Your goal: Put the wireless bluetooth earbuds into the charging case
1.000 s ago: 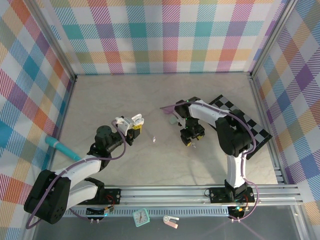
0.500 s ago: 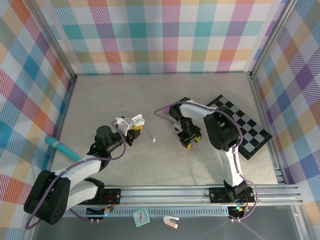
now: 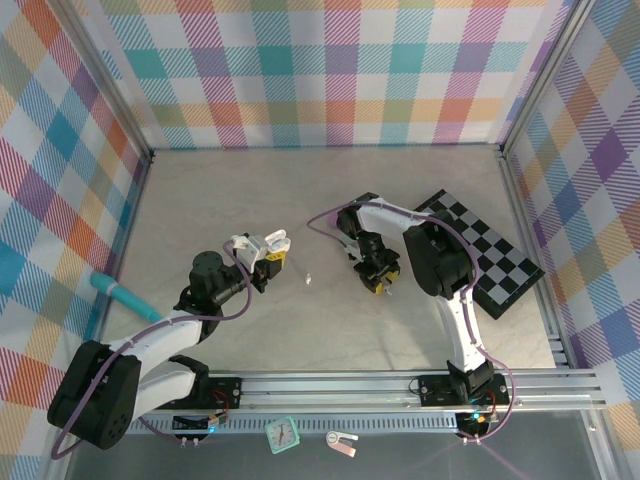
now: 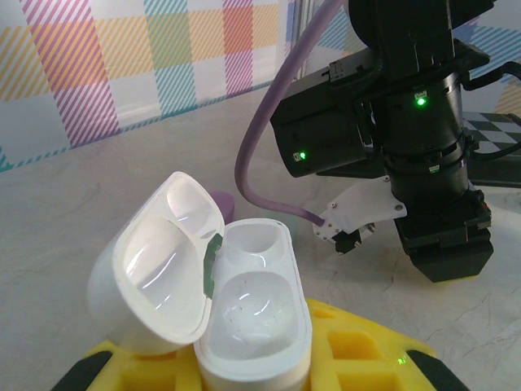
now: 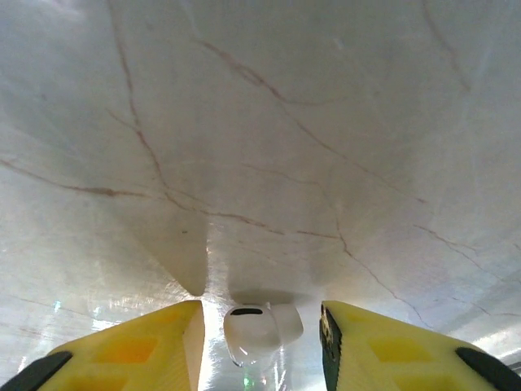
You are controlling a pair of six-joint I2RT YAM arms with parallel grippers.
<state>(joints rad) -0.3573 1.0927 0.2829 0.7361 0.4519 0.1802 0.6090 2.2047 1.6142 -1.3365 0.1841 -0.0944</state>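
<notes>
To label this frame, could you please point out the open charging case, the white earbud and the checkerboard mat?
charging case (image 4: 254, 319), left wrist view, base's near socket
white earbud (image 5: 254, 327), right wrist view, rounded body
checkerboard mat (image 3: 510, 262), top view, right half

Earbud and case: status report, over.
Left gripper shut on open white case, sockets empty. Right gripper open, astride white earbud on table, no contact yet. Nothing blocking.
</notes>
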